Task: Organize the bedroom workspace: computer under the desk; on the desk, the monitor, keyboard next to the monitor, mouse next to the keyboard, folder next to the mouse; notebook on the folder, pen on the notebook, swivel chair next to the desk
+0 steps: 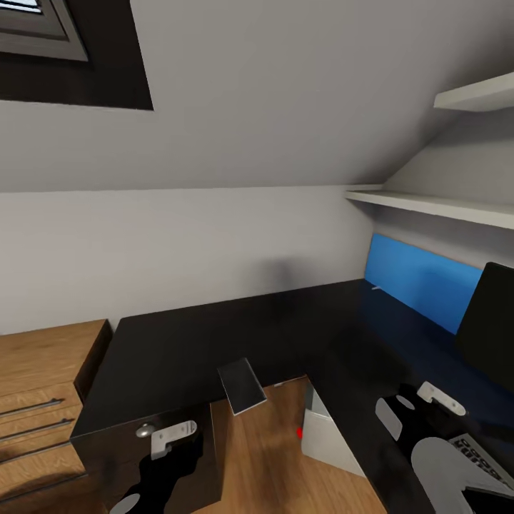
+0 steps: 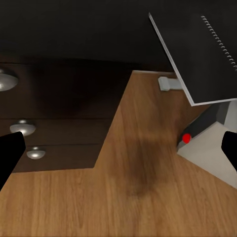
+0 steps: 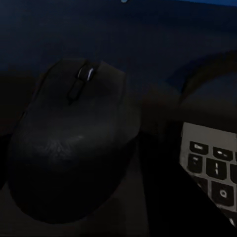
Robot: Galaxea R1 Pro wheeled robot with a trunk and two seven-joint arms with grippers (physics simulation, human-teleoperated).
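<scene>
The black-topped desk (image 1: 214,335) runs along the wall and turns down the right side. A dark grey notebook (image 1: 241,385) lies on its inner corner and overhangs the edge; its spiral binding shows in the left wrist view (image 2: 197,49). Below stands the light grey computer (image 1: 321,435) with its red dot (image 2: 186,138). My left gripper (image 1: 175,457) hangs open over the floor by the drawers. Right over the black mouse (image 3: 74,148) sits my right gripper (image 1: 417,410), beside the keyboard (image 3: 212,168). The monitor (image 1: 489,328) stands at the right edge. Folder and swivel chair are out of view.
A light-wood drawer unit (image 1: 43,385) stands left of the desk. The black drawer unit (image 2: 54,123) with round knobs is under the desk's left part. A blue wall panel (image 1: 421,278) backs the right side, with white shelves (image 1: 442,207) above. A small white sliver (image 1: 375,288) lies by the panel.
</scene>
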